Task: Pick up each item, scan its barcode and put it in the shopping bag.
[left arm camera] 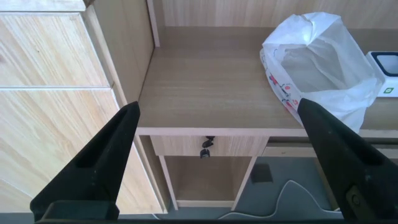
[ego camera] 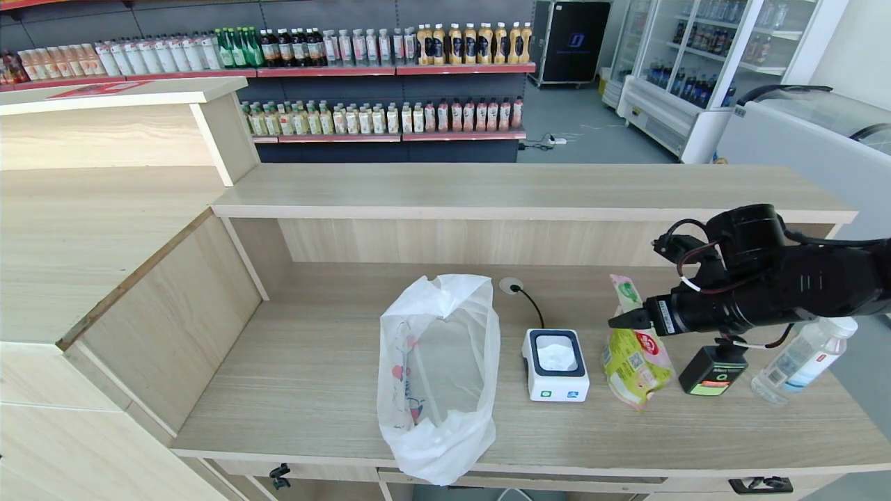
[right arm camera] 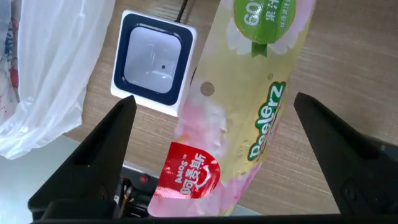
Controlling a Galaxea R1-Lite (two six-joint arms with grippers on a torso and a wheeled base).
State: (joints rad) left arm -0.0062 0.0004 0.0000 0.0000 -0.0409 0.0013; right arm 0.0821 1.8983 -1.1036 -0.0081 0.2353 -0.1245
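The left gripper is hanging spread wide off the counter's front-left corner, near the open shopping bag. Right of the bag the scanner is sitting face up, and just beside it the snack pouch is lying beneath the right gripper, whose fingers are gaping either side without pinching it. The first pick-up seems to be starting: the next move is calling for lowering and closing squarely on the pouch.

**Hidden behind the gripper, clipped at the edges**

In the head view the right gripper crosses the snack pouch, hiding its middle, and the wrist covers the top of a small dark box too small to identify. The right wrist view cuts off both pouch ends and most of the shopping bag. The left wrist view clips the scanner.
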